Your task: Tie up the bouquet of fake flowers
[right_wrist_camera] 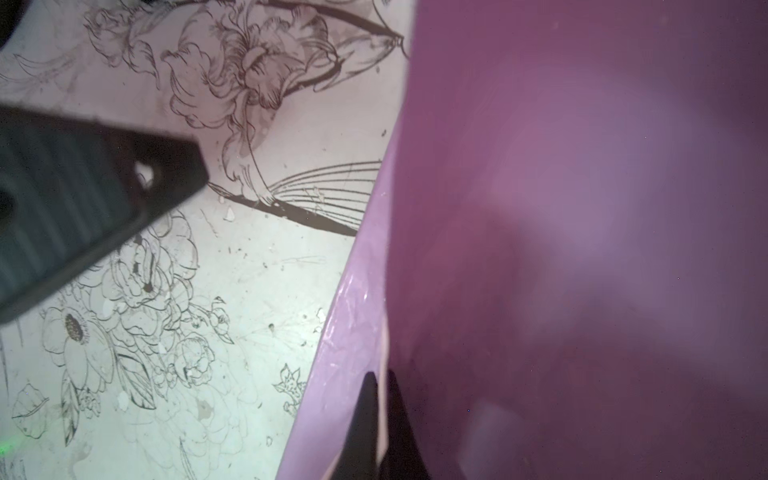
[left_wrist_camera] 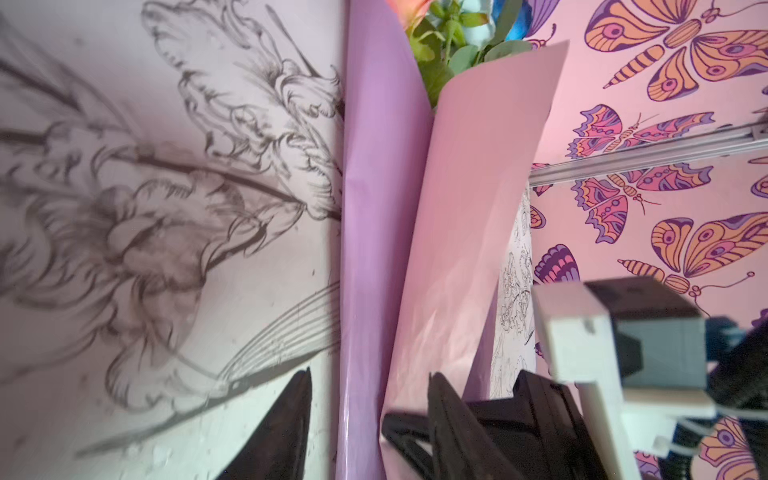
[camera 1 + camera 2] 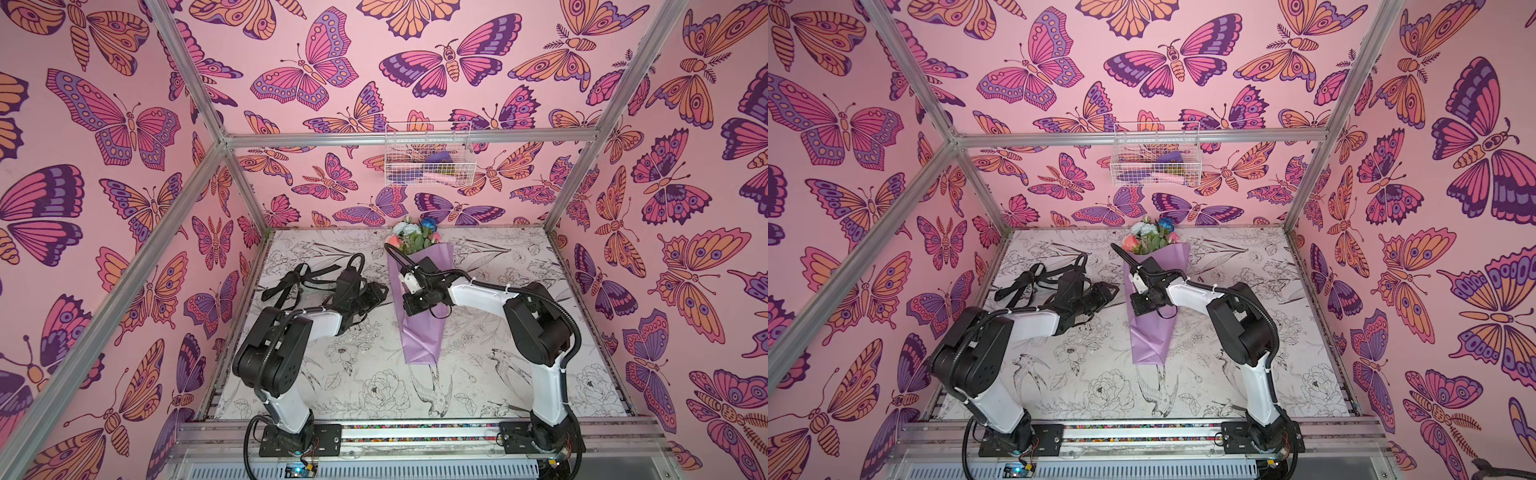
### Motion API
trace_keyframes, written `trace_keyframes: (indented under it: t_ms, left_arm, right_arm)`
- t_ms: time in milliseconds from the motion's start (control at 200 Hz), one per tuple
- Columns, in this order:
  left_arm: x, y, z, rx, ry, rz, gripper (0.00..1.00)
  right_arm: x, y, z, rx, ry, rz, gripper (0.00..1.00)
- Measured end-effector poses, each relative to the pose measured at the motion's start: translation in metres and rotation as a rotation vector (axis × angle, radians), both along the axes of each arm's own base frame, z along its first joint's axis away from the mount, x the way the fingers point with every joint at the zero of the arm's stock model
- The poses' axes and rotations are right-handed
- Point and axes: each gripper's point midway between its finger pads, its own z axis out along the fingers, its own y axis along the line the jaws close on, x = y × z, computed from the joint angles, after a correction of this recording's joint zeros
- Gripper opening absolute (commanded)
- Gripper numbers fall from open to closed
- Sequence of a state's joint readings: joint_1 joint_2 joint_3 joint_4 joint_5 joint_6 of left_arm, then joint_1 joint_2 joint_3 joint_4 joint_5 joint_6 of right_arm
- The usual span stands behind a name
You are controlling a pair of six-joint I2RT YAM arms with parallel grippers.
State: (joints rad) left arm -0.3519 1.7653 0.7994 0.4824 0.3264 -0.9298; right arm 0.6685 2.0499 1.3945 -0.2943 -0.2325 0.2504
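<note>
The right wrist view showed the right gripper (image 1: pixel 380 376) pinched shut on the lilac wrapping edge of the one bouquet of fake flowers (image 3: pixel 417 340), which lay mid-way across the flower-printed table (image 3: pixel 374 395), blooms farthest. The left gripper (image 2: pixel 370 374) stood parted just left of that wrapping. Only the top views showed one tangled black ribbon (image 3: pixel 296 277) and, beyond, one white wire basket (image 3: pixel 428 153).

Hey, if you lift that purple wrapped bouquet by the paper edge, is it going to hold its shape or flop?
Probably flops: the bouquet's lilac paper curls loose and gapes, so the right gripper's edge pinch may just peel the sheet. Likely tips toward the blooms, bunched at one end. The glossy wrap may slip.
</note>
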Motion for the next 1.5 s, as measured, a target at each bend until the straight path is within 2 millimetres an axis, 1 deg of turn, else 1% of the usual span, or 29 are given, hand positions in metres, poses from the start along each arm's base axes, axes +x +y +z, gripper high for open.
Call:
trace_keyframes:
  t_ms: [55,155,431,576,651,776,846,911,986,1096,1196,1247,1387,1432,1502]
  left_arm:
    - [0.009,-0.004,-0.001,-0.009,-0.006,-0.008,0.53]
    - [0.020,-0.012,-0.001,-0.021,-0.020,-0.026,0.61]
    - [0.027,-0.016,0.008,-0.034,-0.065,-0.039,0.81]
    - [0.033,-0.014,0.012,-0.025,-0.080,-0.020,0.82]
    - [0.042,-0.016,0.024,-0.024,-0.110,-0.011,0.79]
    - [0.061,-0.019,0.052,-0.037,-0.181,0.003,0.77]
    - [0.069,-0.020,0.061,-0.040,-0.207,0.005,0.76]
    - [0.078,-0.022,0.065,-0.041,-0.220,0.006,0.73]
    - [0.085,-0.024,0.061,-0.036,-0.216,0.005,0.69]
    - [0.093,-0.027,0.041,-0.024,-0.175,-0.004,0.64]
    - [0.096,-0.030,0.024,-0.018,-0.138,-0.020,0.57]
    - [0.096,-0.032,0.018,-0.015,-0.127,-0.032,0.51]
    - [0.095,-0.036,0.012,-0.017,-0.110,-0.055,0.29]
    - [0.096,-0.036,0.012,-0.020,-0.108,-0.055,0.26]
    - [0.098,-0.038,0.015,-0.023,-0.116,-0.067,0.26]
  right_arm:
    - [0.000,0.000,-0.001,0.002,-0.004,0.006,0.00]
    - [0.000,0.001,-0.002,0.005,-0.014,0.016,0.00]
    - [0.000,0.001,-0.002,0.002,-0.024,0.030,0.00]
    - [0.000,0.001,-0.002,0.001,-0.026,0.033,0.00]
    - [0.000,0.001,-0.002,0.000,-0.027,0.035,0.00]
    - [0.000,0.001,-0.002,0.000,-0.028,0.037,0.00]
    - [0.000,0.001,-0.002,0.000,-0.028,0.037,0.00]
    - [0.000,0.001,-0.002,-0.001,-0.028,0.037,0.00]
    - [0.000,0.001,-0.002,-0.001,-0.028,0.037,0.00]
    - [0.000,0.001,-0.002,0.000,-0.027,0.037,0.00]
    - [0.001,0.002,0.000,0.000,-0.029,0.037,0.01]
    - [0.002,0.003,0.002,0.002,-0.032,0.037,0.01]
    - [0.003,0.003,0.004,0.004,-0.034,0.037,0.05]
    - [0.003,0.003,0.004,0.003,-0.033,0.037,0.06]
    - [0.002,0.003,0.003,0.000,-0.029,0.038,0.06]
